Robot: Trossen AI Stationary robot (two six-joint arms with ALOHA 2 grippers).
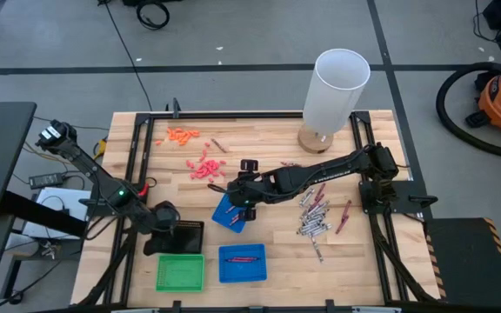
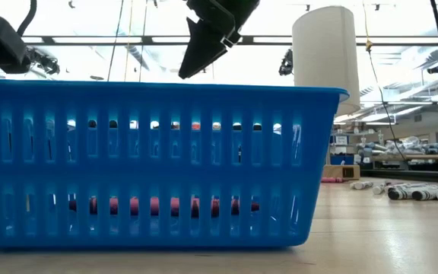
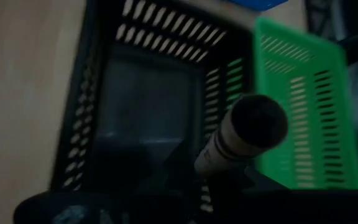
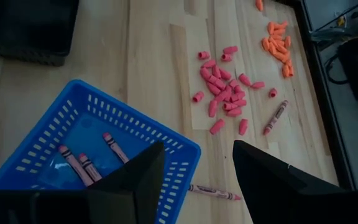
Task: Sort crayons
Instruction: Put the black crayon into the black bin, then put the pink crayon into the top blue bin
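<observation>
My left gripper point(image 3: 219, 186) is shut on a pale-wrapped crayon point(image 3: 238, 134) with a dark end. It hangs over the black tray point(image 3: 148, 106), beside the green tray point(image 3: 303, 106). My right gripper point(image 4: 197, 180) stands open above the edge of a tilted blue tray point(image 4: 135, 134), which holds three red crayons point(image 4: 82, 163). A maroon crayon point(image 4: 213, 191) lies on the wood below the gap between its fingers. Grey crayons point(image 1: 313, 217) lie in a heap at the right. A second blue tray point(image 1: 242, 263) with red crayons point(image 2: 166, 205) stands near the front edge. My left gripper holds the crayon by its lower end point(image 3: 207, 165), where the dark fingers hide the place of contact. The crayon's dark free end point(image 3: 260, 121) sticks out past the fingers, slanting, lifted clear above the black tray's wall.
Pink bits point(image 4: 225, 84) and orange bits point(image 4: 277, 40) lie on the far left of the table, with one more crayon point(image 4: 275, 117) beside them. A tall white cylinder point(image 1: 339, 87) stands at the far edge. Another maroon crayon point(image 1: 344, 216) lies to the right of the grey heap.
</observation>
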